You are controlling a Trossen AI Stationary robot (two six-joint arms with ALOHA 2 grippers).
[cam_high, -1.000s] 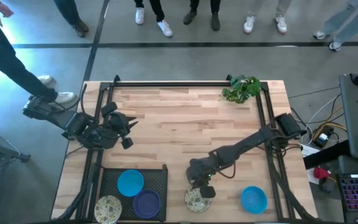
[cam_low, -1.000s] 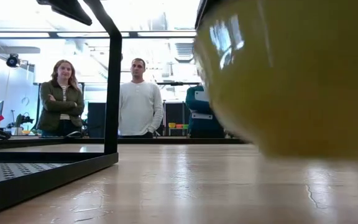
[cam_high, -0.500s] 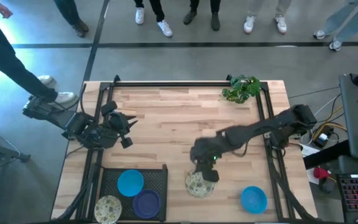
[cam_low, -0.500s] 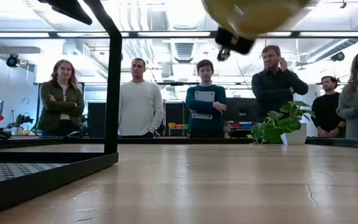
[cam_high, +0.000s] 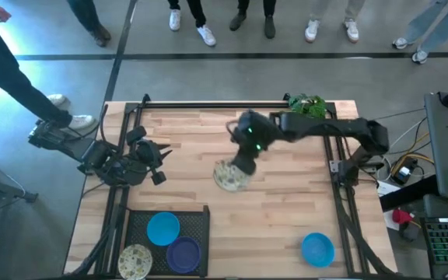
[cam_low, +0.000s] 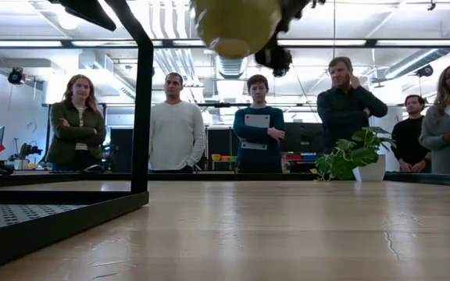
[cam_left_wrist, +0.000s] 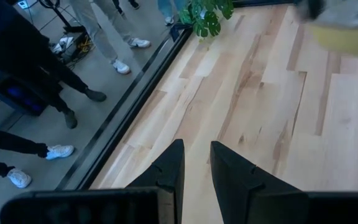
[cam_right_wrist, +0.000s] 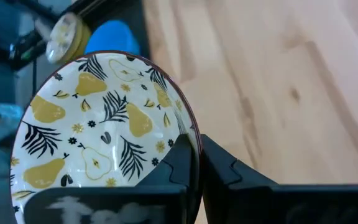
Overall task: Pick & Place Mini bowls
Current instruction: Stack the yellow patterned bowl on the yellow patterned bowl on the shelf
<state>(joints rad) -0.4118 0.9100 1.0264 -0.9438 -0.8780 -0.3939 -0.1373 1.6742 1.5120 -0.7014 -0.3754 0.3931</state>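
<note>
The patterned mini bowl point(cam_high: 229, 176) is up in the air over the middle of the wooden surface point(cam_high: 286, 202), with the right gripper point(cam_high: 243, 165) and its jaws pinched on the rim. Up close it's cream with yellow pears and dark leaves point(cam_right_wrist: 98, 134). Nothing sits right under it. A blue bowl point(cam_high: 317, 249) lies alone near the front right edge, while a black tray point(cam_high: 199, 225) front left holds a blue point(cam_high: 162, 229), a purple point(cam_high: 183, 253) and another patterned bowl point(cam_high: 134, 260). The left gripper point(cam_high: 155, 159) waits at the left side, jaws narrow with nothing in them. A leafy plant point(cam_high: 302, 110) stands at the far edge, and people point(cam_low: 176, 125) watch from behind.
</note>
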